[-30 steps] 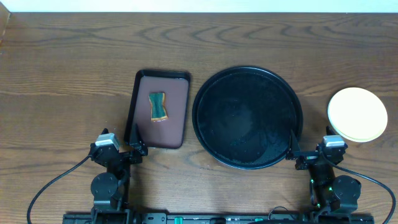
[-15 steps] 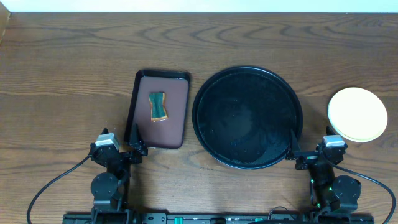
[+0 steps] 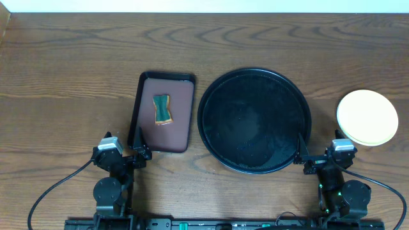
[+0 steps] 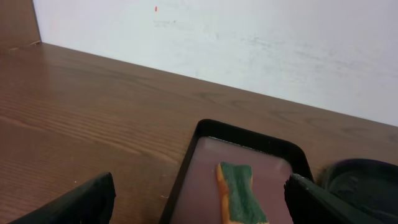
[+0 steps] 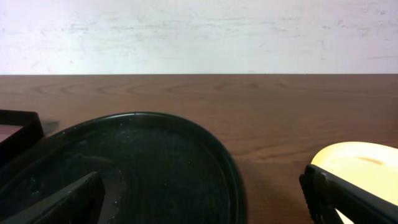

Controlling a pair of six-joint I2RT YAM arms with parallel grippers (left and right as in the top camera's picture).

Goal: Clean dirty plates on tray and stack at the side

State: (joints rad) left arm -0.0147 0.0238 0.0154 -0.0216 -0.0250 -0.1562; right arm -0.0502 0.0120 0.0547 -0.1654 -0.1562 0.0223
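Your left jaws: wide, empty, at the near edge of the small tray [image 3: 182, 121] | your right jaws: wide, empty, near the round tray [image 3: 254, 121] | plates [image 3: 367, 117]: pale yellow on top, on the desk [image 3: 64, 64] right of the bare round tray; any beneath hidden | sponge [image 3: 162, 108] in the small tray | step: seemed finished; you did best to leave the stack untouched.

Green-and-orange sponge [image 3: 162, 108] flat in a brown rectangular dish [image 3: 182, 124]; wooden table [image 3: 64, 76] beneath; white wall [image 4: 249, 37] behind
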